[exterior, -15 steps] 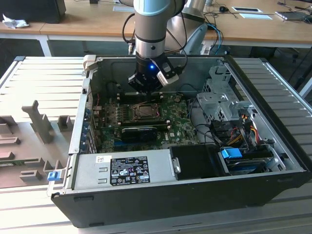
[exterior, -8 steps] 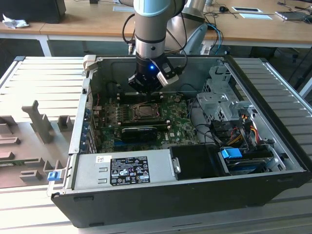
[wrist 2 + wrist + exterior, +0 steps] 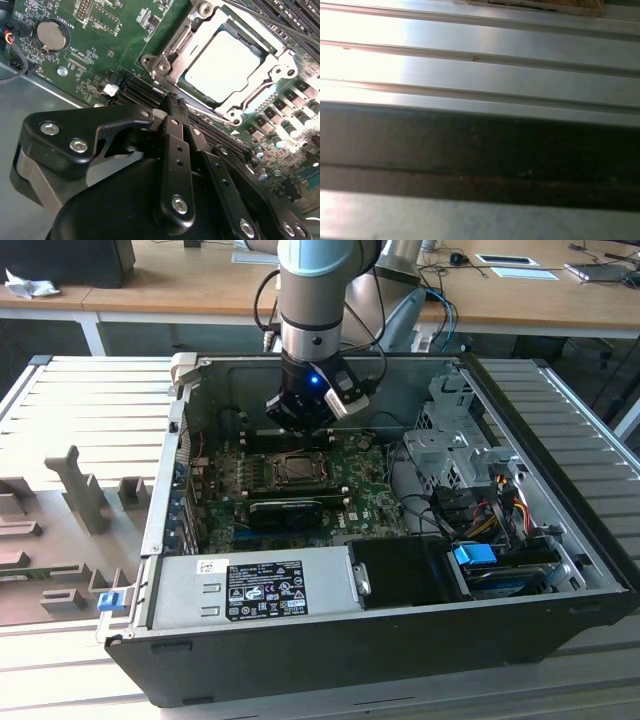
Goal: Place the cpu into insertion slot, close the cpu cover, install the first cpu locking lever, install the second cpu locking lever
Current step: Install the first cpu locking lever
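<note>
cpu [image 3: 222, 65]: one, already lying flat in the insertion slot [image 3: 280, 62], just past the jaw tips
cpu cover [image 3: 175, 45]: one, looks folded down around the chip
jaws: gripper [image 3: 172, 107] pressed together, holding nothing, I'd say
levers: can't count them for sure
tip: press the lever low and slow, keep off the chip
</note>
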Action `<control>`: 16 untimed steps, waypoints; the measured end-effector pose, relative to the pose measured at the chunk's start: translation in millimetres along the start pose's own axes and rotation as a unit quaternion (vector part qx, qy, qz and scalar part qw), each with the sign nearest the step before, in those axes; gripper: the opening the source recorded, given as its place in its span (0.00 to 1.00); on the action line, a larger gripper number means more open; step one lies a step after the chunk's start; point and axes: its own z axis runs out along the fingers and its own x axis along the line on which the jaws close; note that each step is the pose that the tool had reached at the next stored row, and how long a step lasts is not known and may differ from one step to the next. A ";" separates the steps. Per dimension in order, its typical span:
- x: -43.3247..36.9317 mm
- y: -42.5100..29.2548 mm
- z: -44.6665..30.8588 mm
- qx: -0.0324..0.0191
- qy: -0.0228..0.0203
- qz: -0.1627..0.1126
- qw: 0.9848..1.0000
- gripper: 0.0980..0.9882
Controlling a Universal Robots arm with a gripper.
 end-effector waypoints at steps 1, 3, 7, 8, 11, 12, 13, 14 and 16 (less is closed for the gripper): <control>-0.4 -0.1 0.5 0.000 0.000 0.000 1.000 0.01; -0.9 -0.1 2.2 0.001 0.000 0.000 1.000 0.01; -1.2 -0.1 4.9 0.008 0.001 0.000 1.000 0.01; -1.2 -0.1 5.5 0.010 0.001 0.000 1.000 0.01; -1.1 -0.2 6.5 0.014 0.001 0.000 1.000 0.01; -1.1 -0.3 6.8 0.015 0.001 0.000 1.000 0.01; -1.2 -0.3 7.2 0.016 0.001 0.000 1.000 0.01; -1.2 -0.1 7.8 0.016 0.001 0.000 1.000 0.01; -1.1 -0.3 8.6 0.017 0.002 0.000 1.000 0.01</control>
